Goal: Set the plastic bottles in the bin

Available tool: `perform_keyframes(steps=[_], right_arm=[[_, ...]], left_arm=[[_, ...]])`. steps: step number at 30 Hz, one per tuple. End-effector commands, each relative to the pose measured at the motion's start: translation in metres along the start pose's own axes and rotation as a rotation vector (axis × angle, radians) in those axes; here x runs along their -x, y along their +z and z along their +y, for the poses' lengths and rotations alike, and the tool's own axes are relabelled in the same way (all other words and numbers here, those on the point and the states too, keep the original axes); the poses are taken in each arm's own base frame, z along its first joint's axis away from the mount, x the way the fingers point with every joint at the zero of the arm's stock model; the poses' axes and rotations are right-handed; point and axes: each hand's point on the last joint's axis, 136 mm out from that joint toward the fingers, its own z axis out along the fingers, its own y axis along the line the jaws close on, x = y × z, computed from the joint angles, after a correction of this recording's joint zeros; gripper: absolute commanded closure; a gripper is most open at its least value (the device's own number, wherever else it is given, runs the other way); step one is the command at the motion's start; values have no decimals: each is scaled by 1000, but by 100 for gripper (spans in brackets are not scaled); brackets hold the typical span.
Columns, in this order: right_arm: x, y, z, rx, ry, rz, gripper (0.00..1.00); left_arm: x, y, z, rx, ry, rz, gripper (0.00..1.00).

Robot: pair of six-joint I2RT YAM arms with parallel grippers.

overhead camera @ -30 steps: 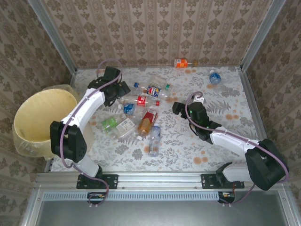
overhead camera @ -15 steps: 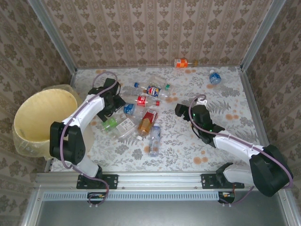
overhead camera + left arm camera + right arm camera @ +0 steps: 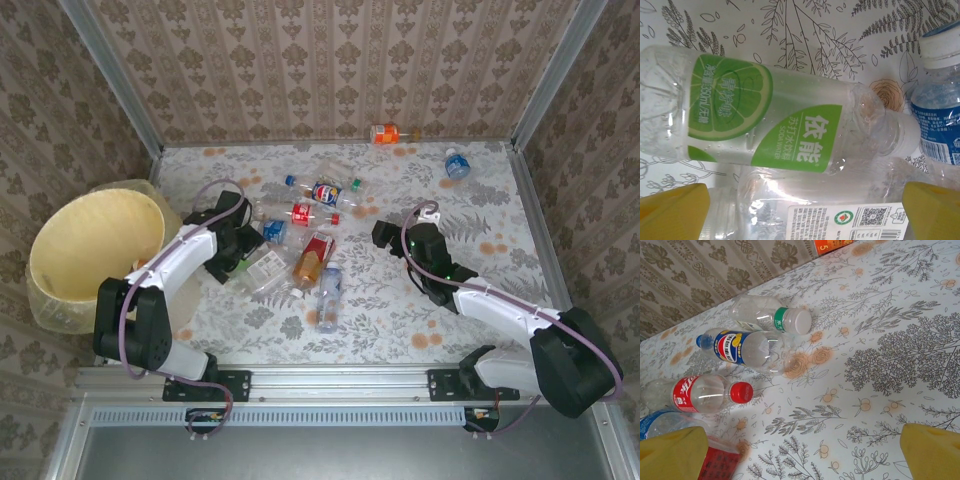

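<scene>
**Change since earlier frame:** the left arm has drawn back from the far side of the bottle heap toward the near-left. The right arm has shifted slightly and then held.

**Left gripper** [image 3: 228, 255]: yellow-tipped, jaws spread wide, poised over the left edge of the heap. In the left wrist view the left gripper [image 3: 800, 215] faces a clear plastic bottle with a lime-green label and white cap [image 3: 765, 130], lying on its side just beyond the fingertips. A clear bottle with a white printed label [image 3: 830, 212] shows between the fingertips; contact cannot be told. A blue-labelled bottle with a white cap [image 3: 940, 115] lies at the right edge.

**Right gripper** [image 3: 383, 235]: jaws spread wide, over bare tabletop [image 3: 400, 310] right of the heap. The right wrist view, with the right gripper [image 3: 802, 455] low in frame, looks at:
- a clear bottle with a green neck band
- a bottle with a blue, red and yellow label [image 3: 745, 347]
- a red-labelled, red-capped bottle [image 3: 700, 395]

**Outlying bottles:** an orange-labelled one [image 3: 385, 133] against the far wall, and a blue-labelled one [image 3: 456, 163] at far right, both well apart from the heap.

**Bin:** a large round pale yellow bin with a thin liner [image 3: 95, 215] stands beside the tabletop's left edge, near the left arm.
</scene>
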Motion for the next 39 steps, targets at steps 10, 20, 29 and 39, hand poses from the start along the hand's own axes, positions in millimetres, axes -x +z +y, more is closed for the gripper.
perform_keyframes(steps=[10, 20, 29, 39], right_arm=[[-2, 0, 1, 14, 2, 18, 0], [-2, -2, 1, 15, -10, 22, 0], [-1, -7, -2, 9, -16, 21, 0], [1, -14, -8, -3, -12, 3, 0]], left_arm=[[37, 28, -14, -41, -219, -129, 0], [73, 42, -18, 28, -199, -226, 0], [87, 68, -25, 89, -184, -241, 4], [99, 73, -34, 79, -104, -283, 29]])
